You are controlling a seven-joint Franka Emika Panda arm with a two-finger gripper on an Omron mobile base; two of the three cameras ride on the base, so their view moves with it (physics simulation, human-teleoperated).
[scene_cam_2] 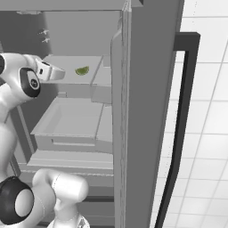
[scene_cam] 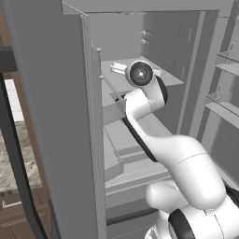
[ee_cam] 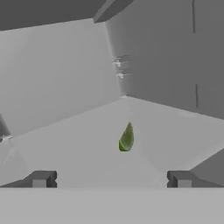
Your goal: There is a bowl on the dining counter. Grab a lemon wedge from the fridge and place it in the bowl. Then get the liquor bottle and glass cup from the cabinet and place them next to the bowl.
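The fridge [scene_cam: 46, 116] stands open and my arm reaches into its grey inside. The lemon wedge [scene_cam_2: 82, 70], a small yellowish-green sliver, lies on the upper shelf [scene_cam_2: 67, 62]. In the hand view the lemon wedge [ee_cam: 126, 138] rests on the shelf floor ahead of my gripper [ee_cam: 111, 179], a little right of centre. My gripper is open, its two dark fingertips [ee_cam: 41, 179] wide apart with nothing between them. In the right base view my gripper [scene_cam_2: 62, 73] hovers just left of the wedge, apart from it. The bowl, liquor bottle and glass cup are out of view.
A deep drawer bin [scene_cam_2: 67, 120] sits below the shelf. The open fridge door [scene_cam_2: 147, 111] with its dark handle [scene_cam_2: 178, 133] stands close on the right, door shelves [scene_cam: 224, 102] beside it. A veined stone top [scene_cam: 14, 158] lies beyond the left door.
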